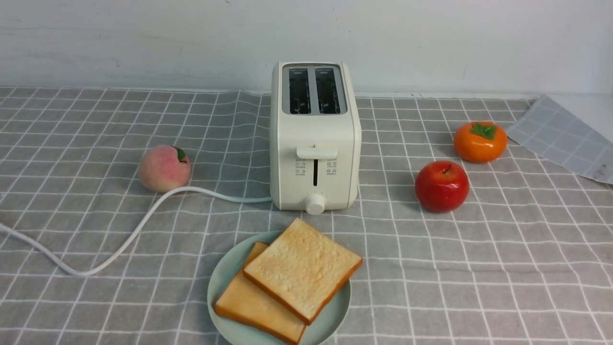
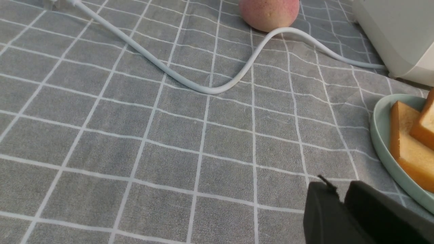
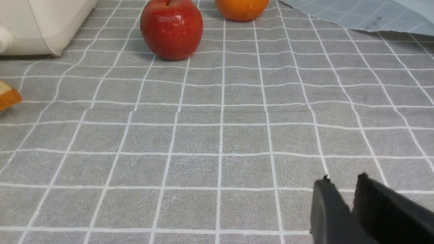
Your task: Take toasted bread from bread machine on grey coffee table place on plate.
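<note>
Grey coffee table point(image 1: 479, 249), grid-patterned cloth. Bread machine point(image 1: 314, 139): cream-white, upright toward the middle of the far edge, both slots empty, lever up; white cord point(image 1: 119, 244) trailing off the left edge. Plate point(image 1: 225, 273): mint-green, at the near edge just in front of the bread machine. Toasted bread point(image 1: 301, 268): two slices on the plate, the upper overlapping the lower. Peach point(image 1: 164, 168): left of the bread machine, touching the cord. Red apple point(image 1: 441, 186) and orange persimmon point(image 1: 480, 141): right of it. Left gripper point(image 2: 340, 200): low over the cloth beside the plate, fingers nearly together, holding nothing. Right gripper point(image 3: 342, 189): over bare cloth, fingers slightly parted, empty.
</note>
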